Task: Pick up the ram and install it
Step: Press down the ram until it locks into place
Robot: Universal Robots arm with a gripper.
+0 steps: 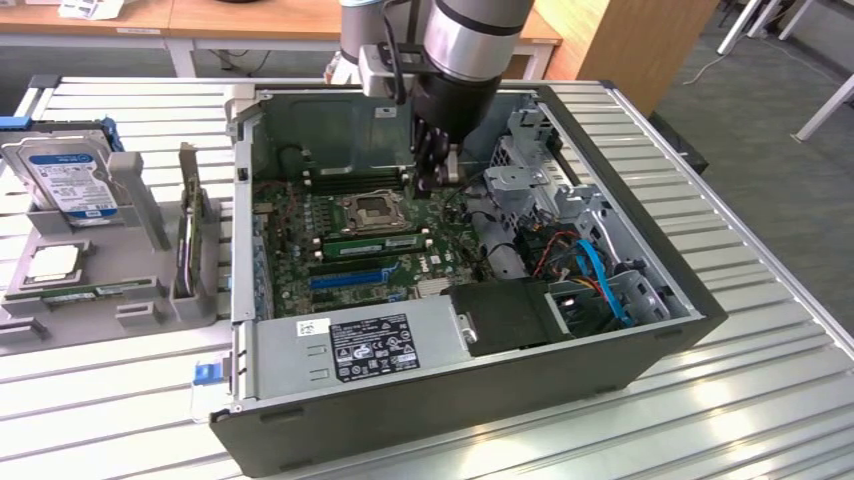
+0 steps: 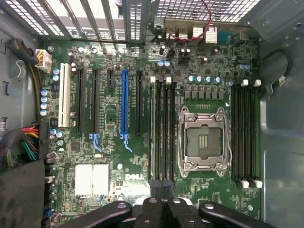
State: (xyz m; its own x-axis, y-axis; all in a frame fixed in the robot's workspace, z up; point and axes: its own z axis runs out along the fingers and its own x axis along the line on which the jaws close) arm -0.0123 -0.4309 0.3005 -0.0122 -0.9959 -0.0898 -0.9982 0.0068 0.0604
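Jaws: pressed together on your gripper (image 2: pixel 161 184), gripping nothing.
Computer case (image 1: pixel 441 410): open, with your gripper hanging inside it.
Motherboard (image 2: pixel 109 156): directly beneath your gripper.
Ram (image 1: pixel 378 243): green stick standing in a slot beside the CPU socket (image 2: pixel 202 142).

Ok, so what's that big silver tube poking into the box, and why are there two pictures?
That tube is a robot arm. At its tip is a gripper, a pinching hand, now pinched shut. I can't see anything held in it. The box is a computer with its side off, on a metal table. One picture comes from a camera outside. The other comes from a camera on the arm's wrist, looking down at the green board inside. On the exterior view's left, a grey holder keeps parts: a silver hard drive, a card and a thin green memory stick.
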